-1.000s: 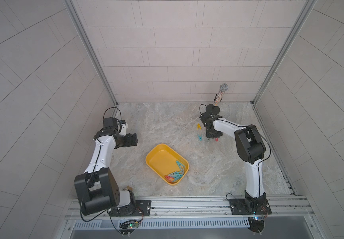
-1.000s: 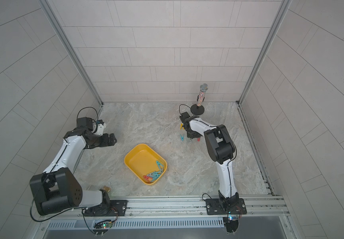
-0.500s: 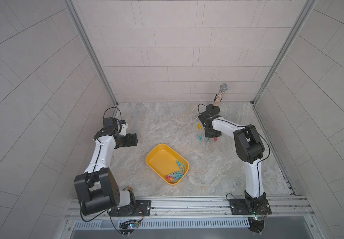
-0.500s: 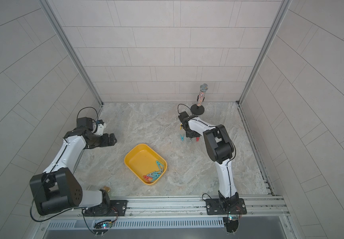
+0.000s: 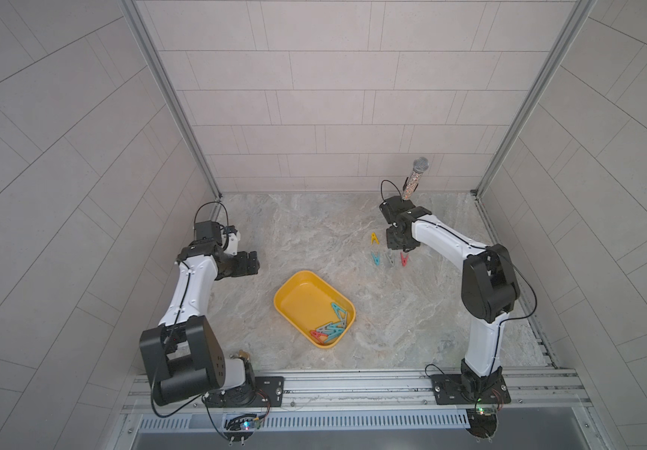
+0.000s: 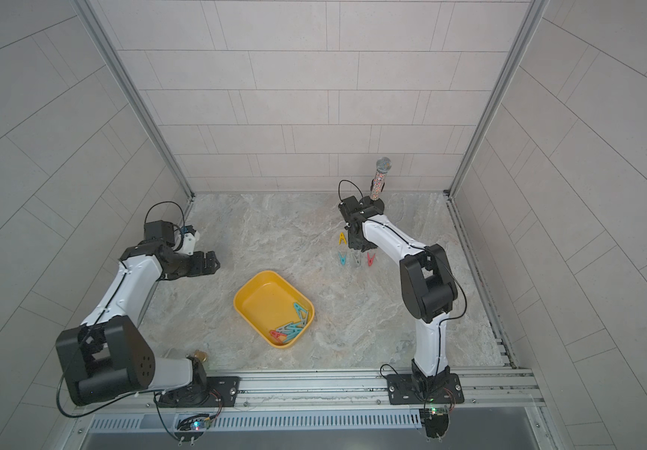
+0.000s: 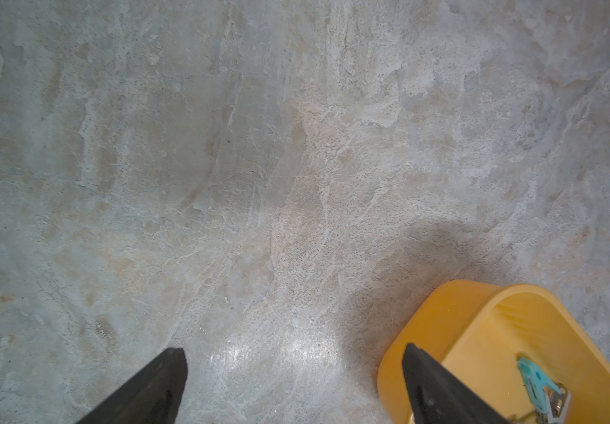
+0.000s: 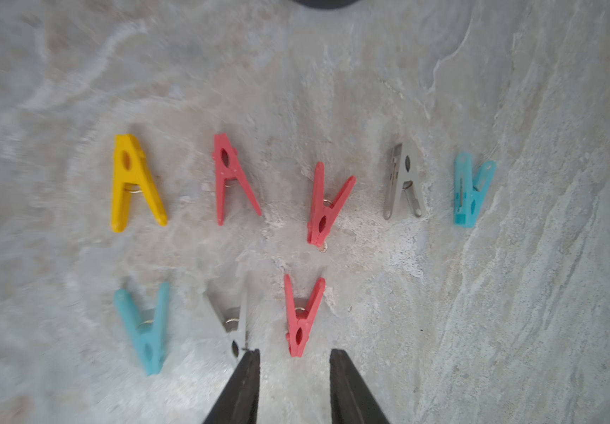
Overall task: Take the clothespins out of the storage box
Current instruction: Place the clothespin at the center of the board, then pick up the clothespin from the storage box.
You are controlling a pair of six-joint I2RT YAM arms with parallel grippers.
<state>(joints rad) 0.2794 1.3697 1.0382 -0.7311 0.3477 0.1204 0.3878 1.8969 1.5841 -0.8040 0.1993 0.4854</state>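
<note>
Lying in the storage box (image 5: 304,302): a small heap of clothespins (image 5: 330,328), mostly teal with some red and grey, piled in its near right corner; the rest of the tray floor is bare.
Place of the storage box: yellow tray set askew at the middle of the marble-look tabletop (image 5: 314,233), toward the near side.
Pegs out on the tabletop: eight in the right wrist view, in two rows, none touching.
Far right in both top views: yellow clothespin (image 5: 374,238), with teal clothespin (image 5: 375,258), grey clothespin (image 5: 390,258) and red clothespin (image 5: 404,258) in a row just nearer; the other four are hidden.
Jaws of the right gripper (image 8: 294,354): a narrow gap apart, holding nothing; the red clothespin's closed end sits at the mouth of the gap.
Jaws of the left gripper (image 7: 292,348): wide apart, nothing between them, over bare tabletop left of the storage box.
Glittery microphone (image 5: 415,177): upright on a black round stand, far right, just beyond the laid-out pegs.
</note>
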